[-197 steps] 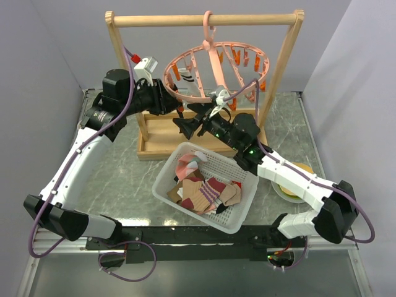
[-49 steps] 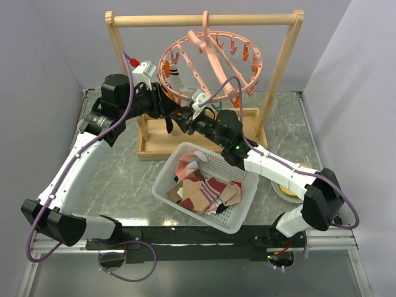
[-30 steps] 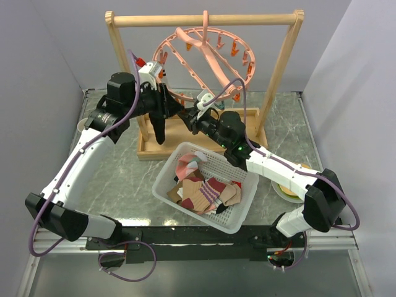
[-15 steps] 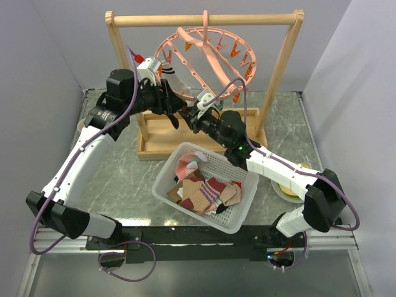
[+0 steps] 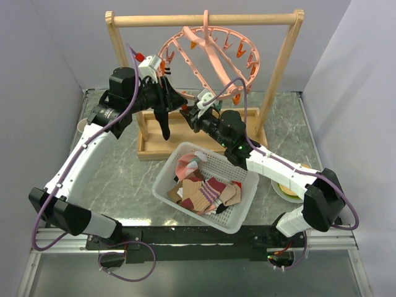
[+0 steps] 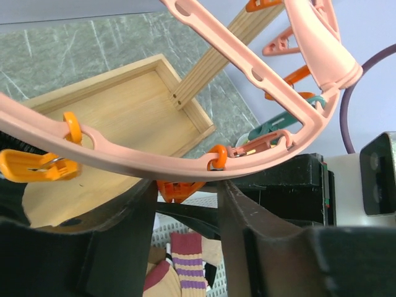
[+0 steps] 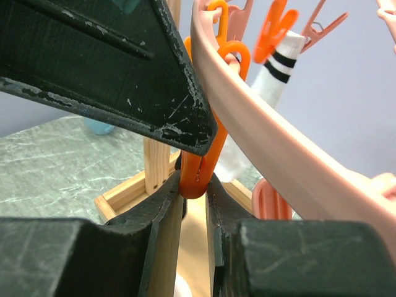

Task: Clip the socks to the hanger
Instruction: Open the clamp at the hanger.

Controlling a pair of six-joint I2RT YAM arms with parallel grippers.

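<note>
Right gripper (image 7: pixel 193 189) pinches an orange clip (image 7: pixel 201 162) on the hanger (image 5: pixel 212 59); left gripper (image 6: pixel 185 195), jaws apart, just left of it, black sock (image 5: pixel 163 124) dangling beneath.

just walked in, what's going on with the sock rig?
The right gripper is pinching an orange clip on the pink ring hanger, tipped on the wooden rack. The left gripper sits at the same rim, a black sock dangling beside it; whether it's clipped I can't tell. One white striped sock already hangs; more wait in the basket.
</note>
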